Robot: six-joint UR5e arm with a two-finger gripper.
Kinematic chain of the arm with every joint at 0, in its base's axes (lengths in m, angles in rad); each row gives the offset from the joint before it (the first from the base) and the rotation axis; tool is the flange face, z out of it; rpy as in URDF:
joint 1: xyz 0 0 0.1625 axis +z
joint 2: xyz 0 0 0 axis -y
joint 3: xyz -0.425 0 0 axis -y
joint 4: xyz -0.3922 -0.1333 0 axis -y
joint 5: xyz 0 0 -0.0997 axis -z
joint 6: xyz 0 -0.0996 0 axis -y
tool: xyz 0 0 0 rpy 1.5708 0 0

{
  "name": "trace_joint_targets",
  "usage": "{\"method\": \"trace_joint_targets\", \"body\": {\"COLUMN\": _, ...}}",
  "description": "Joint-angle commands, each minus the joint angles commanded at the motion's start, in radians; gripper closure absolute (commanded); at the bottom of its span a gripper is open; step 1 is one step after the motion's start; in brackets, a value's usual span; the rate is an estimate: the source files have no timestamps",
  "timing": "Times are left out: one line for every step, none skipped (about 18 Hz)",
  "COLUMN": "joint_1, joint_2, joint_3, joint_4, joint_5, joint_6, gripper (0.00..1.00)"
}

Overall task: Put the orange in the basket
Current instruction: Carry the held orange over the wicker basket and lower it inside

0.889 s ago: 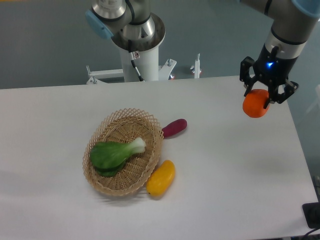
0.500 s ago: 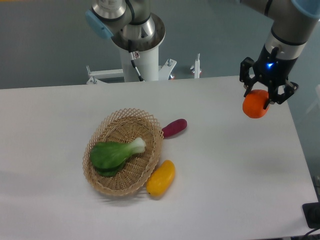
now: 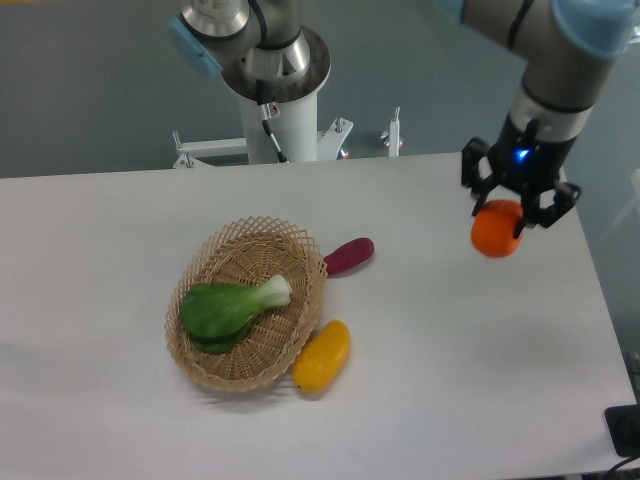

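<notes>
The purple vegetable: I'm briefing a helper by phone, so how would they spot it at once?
Find the wicker basket on the white table. At its upper right rim lies the small purple vegetable, touching it. It is dark magenta, unlike the yellow fruit below it.

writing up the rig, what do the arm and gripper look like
The arm is grey metal tubing with light blue joint caps. The gripper is black, with short dark fingers and a small blue light glowing on its body.
</notes>
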Motion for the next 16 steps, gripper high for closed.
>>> {"method": "trace_joint_targets", "body": {"joint_1": -0.023, "joint_2": -0.002, "joint_3": -0.002, "joint_4": 0.002, "joint_5": 0.002, "joint_6": -0.072, "gripper": 0.51}}
{"method": "trace_joint_targets", "body": {"joint_1": -0.049, "joint_2": -0.008, "joint_3": -0.005, "joint_4": 0.012, "joint_5": 0.002, "joint_6": -0.141, "gripper": 0.51}}
{"method": "trace_joint_targets", "body": {"joint_1": -0.075, "joint_2": -0.011, "joint_3": -0.008, "joint_4": 0.047, "joint_5": 0.002, "joint_6": -0.195, "gripper": 0.51}}
{"method": "trace_joint_targets", "body": {"joint_1": -0.11, "joint_2": -0.006, "joint_3": -0.033, "joint_4": 0.104, "joint_5": 0.008, "joint_6": -0.261, "gripper": 0.51}}
{"method": "trace_joint_targets", "body": {"joint_1": -0.123, "joint_2": -0.002, "joint_3": -0.05, "joint_4": 0.138, "joint_5": 0.008, "joint_6": -0.312, "gripper": 0.51}}
{"method": "trace_joint_targets", "body": {"joint_1": -0.152, "joint_2": 0.001, "joint_3": -0.064, "joint_4": 0.158, "joint_5": 0.009, "joint_6": -0.37, "gripper": 0.51}}
{"method": "trace_joint_targets", "body": {"joint_1": -0.181, "joint_2": 0.011, "joint_3": -0.075, "joint_4": 0.166, "joint_5": 0.009, "joint_6": -0.425, "gripper": 0.51}}
{"method": "trace_joint_targets", "body": {"joint_1": -0.206, "joint_2": 0.011, "joint_3": -0.08, "joint_4": 0.169, "joint_5": 0.011, "joint_6": -0.471, "gripper": 0.51}}
{"method": "trace_joint_targets", "body": {"joint_1": -0.241, "joint_2": 0.011, "joint_3": -0.09, "joint_4": 0.167, "joint_5": 0.011, "joint_6": -0.504, "gripper": 0.51}}
{"method": "trace_joint_targets", "body": {"joint_1": -0.272, "joint_2": 0.011, "joint_3": -0.113, "joint_4": 0.172, "joint_5": 0.011, "joint_6": -0.515, "gripper": 0.51}}
{"method": "trace_joint_targets", "body": {"joint_1": -0.293, "joint_2": 0.008, "joint_3": -0.135, "joint_4": 0.176, "joint_5": 0.006, "joint_6": -0.501, "gripper": 0.51}}
{"method": "trace_joint_targets", "body": {"joint_1": -0.324, "joint_2": 0.003, "joint_3": -0.143, "joint_4": 0.179, "joint_5": 0.005, "joint_6": -0.484, "gripper": 0.51}}
{"method": "trace_joint_targets", "body": {"joint_1": -0.35, "joint_2": -0.005, "joint_3": -0.144, "joint_4": 0.179, "joint_5": 0.005, "joint_6": -0.461, "gripper": 0.51}}
{"method": "trace_joint_targets", "body": {"joint_1": -0.374, "joint_2": -0.017, "joint_3": -0.15, "joint_4": 0.189, "joint_5": 0.002, "joint_6": -0.46, "gripper": 0.51}}
{"method": "trace_joint_targets", "body": {"joint_1": -0.385, "joint_2": -0.034, "joint_3": -0.155, "joint_4": 0.201, "joint_5": 0.0, "joint_6": -0.476, "gripper": 0.5}}
{"method": "trace_joint_targets", "body": {"joint_1": -0.401, "joint_2": -0.041, "joint_3": -0.156, "joint_4": 0.204, "joint_5": 0.0, "joint_6": -0.499, "gripper": 0.5}}
